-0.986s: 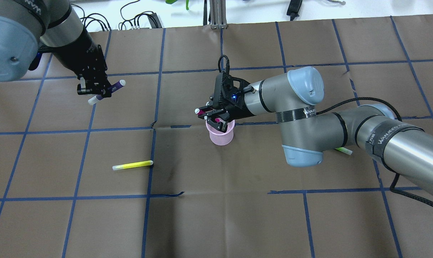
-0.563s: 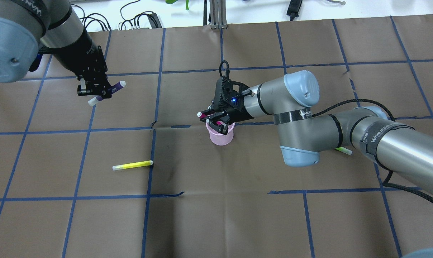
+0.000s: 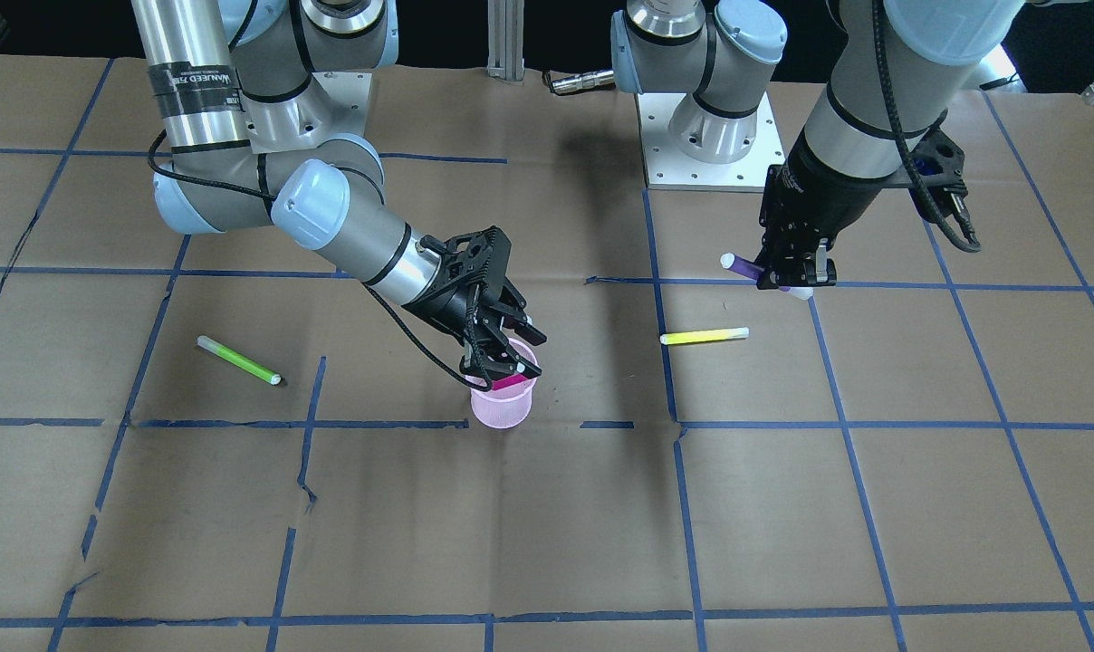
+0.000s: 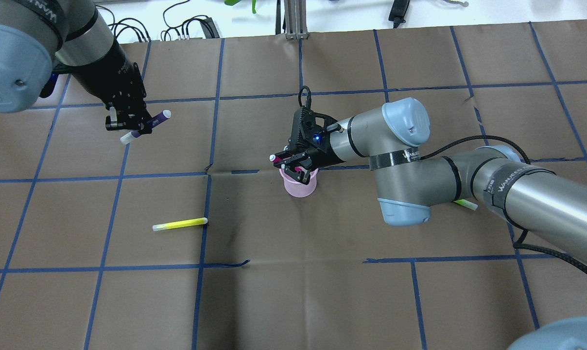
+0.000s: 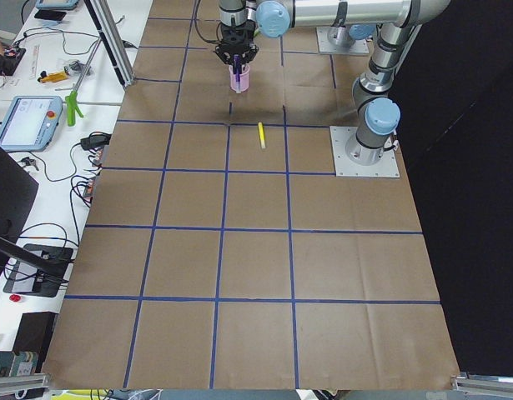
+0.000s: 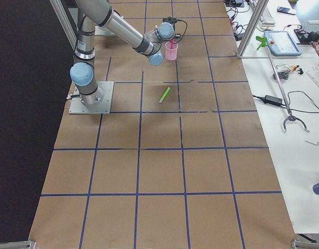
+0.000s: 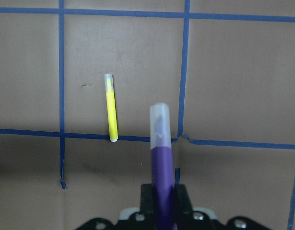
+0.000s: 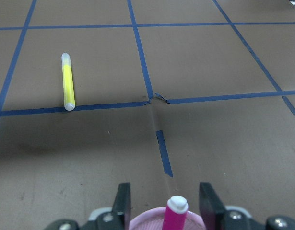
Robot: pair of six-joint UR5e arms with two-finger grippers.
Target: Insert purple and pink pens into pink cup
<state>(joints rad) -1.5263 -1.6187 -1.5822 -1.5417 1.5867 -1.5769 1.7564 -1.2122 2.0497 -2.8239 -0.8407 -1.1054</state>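
The pink cup (image 4: 301, 187) stands upright mid-table, also in the front view (image 3: 502, 412). My right gripper (image 4: 293, 167) hangs right over its rim (image 8: 142, 223). In the right wrist view its fingers (image 8: 122, 201) stand apart on either side of the pink pen (image 8: 177, 211), which sits tilted in the cup with its white cap up and touches neither. My left gripper (image 4: 128, 124) is shut on the purple pen (image 7: 161, 167) and holds it above the table at the far left (image 3: 746, 265), well away from the cup.
A yellow pen (image 4: 179, 224) lies on the brown paper between the two grippers, nearer the robot. A green pen (image 3: 237, 359) lies under the right arm's side. Blue tape lines grid the table.
My right gripper has come down closer onto the cup and the pink pen has sunk further into it. The left gripper with the purple pen has barely moved.
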